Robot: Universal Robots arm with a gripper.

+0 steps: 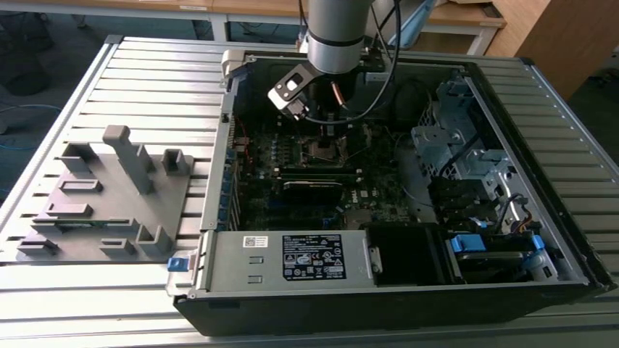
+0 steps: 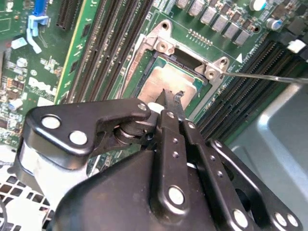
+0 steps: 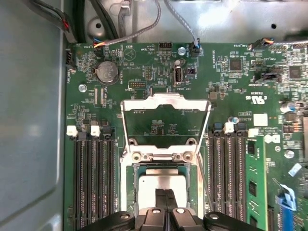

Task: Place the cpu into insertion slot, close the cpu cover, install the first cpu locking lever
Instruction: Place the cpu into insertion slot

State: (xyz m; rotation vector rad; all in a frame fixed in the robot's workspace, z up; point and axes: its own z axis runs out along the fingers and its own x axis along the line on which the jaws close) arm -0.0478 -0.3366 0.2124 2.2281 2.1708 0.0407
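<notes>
a ribbed silver metal table (image 1: 145, 80) fills the exterior view. on it lies an open black computer tower case (image 1: 387, 313), from centre to the exterior view's right. a grey plastic fixture plate with upright posts (image 1: 106, 196) sits on the exterior view's left. the grey robot arm (image 1: 335, 29) comes down from the upper middle into the case, above the green motherboard (image 3: 226, 82).

in both wrist views the black two-finger claw (image 3: 166, 191) (image 2: 171, 97) has its fingers pressed together, holding nothing. its tips are over the dull silver-grey square cpu (image 3: 163, 182) (image 2: 159, 79), perhaps touching it. the cpu lies flat in the socket. the thin square silver cpu cover (image 3: 166, 100) is swung open past its hinge. a thin silver wire lever (image 2: 269, 77) stands free beside the socket.
</notes>
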